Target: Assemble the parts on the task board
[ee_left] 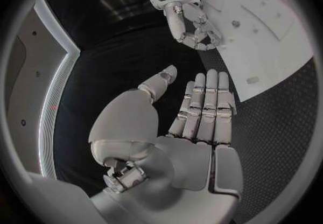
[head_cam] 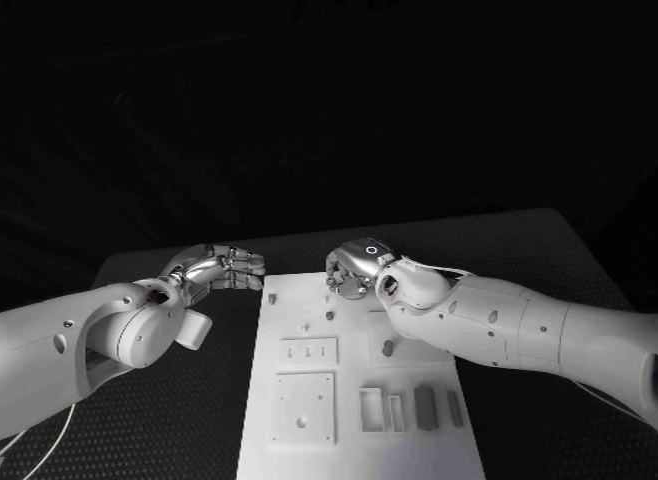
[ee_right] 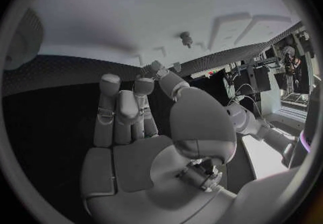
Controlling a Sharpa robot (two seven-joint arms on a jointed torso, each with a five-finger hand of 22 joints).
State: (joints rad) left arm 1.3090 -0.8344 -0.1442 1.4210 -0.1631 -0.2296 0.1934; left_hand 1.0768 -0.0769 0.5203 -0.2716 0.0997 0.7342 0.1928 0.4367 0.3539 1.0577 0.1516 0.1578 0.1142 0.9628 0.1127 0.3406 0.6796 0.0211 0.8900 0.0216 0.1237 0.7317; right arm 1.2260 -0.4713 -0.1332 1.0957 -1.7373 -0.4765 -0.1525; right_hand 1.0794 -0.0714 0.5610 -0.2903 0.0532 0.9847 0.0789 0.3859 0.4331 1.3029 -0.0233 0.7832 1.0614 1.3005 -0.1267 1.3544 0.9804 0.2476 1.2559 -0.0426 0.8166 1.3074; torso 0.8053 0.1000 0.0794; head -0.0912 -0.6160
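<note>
The white task board [head_cam: 361, 458] lies lengthwise in the middle of the black table. Two grey parts [head_cam: 426, 408] stand side by side near its right edge, next to two pale slots [head_cam: 372, 410]. A small peg [head_cam: 329, 316] stands further up the board. My left hand [head_cam: 221, 268] hovers just off the board's far left corner; the left wrist view shows that hand [ee_left: 195, 121] flat, thumb apart, holding nothing. My right hand [head_cam: 355, 268] is over the board's far end, fingers loosely bent and most likely holding a small part.
One square and one oblong white plate [head_cam: 306, 380] lie on the board's left half. Black textured mat [head_cam: 171, 420] surrounds the board. The two hands are close together at the board's far end, with my right hand [ee_left: 191, 25] just ahead of the left one's fingertips.
</note>
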